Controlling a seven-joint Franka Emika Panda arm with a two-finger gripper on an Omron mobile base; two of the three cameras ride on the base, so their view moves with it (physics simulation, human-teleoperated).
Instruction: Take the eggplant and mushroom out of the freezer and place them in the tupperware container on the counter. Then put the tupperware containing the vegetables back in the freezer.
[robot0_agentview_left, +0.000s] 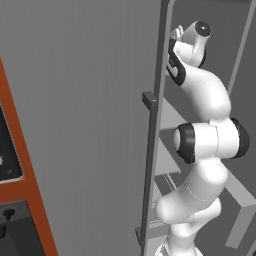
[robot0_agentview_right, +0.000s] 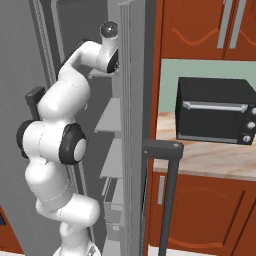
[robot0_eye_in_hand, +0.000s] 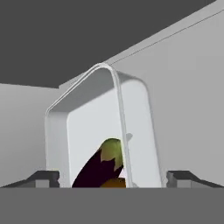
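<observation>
Inside the freezer (robot0_agentview_left: 210, 30), the white arm (robot0_agentview_left: 205, 150) reaches past the open door (robot0_agentview_left: 85, 100) with its long bar handle (robot0_agentview_left: 149, 165) to an upper shelf. Seen from the hand view, the tupperware container (robot0_eye_in_hand: 94, 109) sits flat on the shelf, between the tool's (robot0_eye_in_hand: 113, 177) two tips, which stand wide apart and clear of its walls, so nothing is gripped. The eggplant (robot0_eye_in_hand: 98, 164) lies against the container's lower wall, with an orange-tan patch, probably the mushroom (robot0_eye_in_hand: 114, 183), just below it.

Judged risk: a careless withdrawal could catch the container's rim with a fingertip.

Surroundings, right base view: grey inner shelves (robot0_agentview_right: 111, 117); the beige-pink bench (robot0_agentview_right: 205, 157) carries a black toaster oven (robot0_agentview_right: 215, 110) over orange-brown cabinets (robot0_agentview_right: 205, 210).
</observation>
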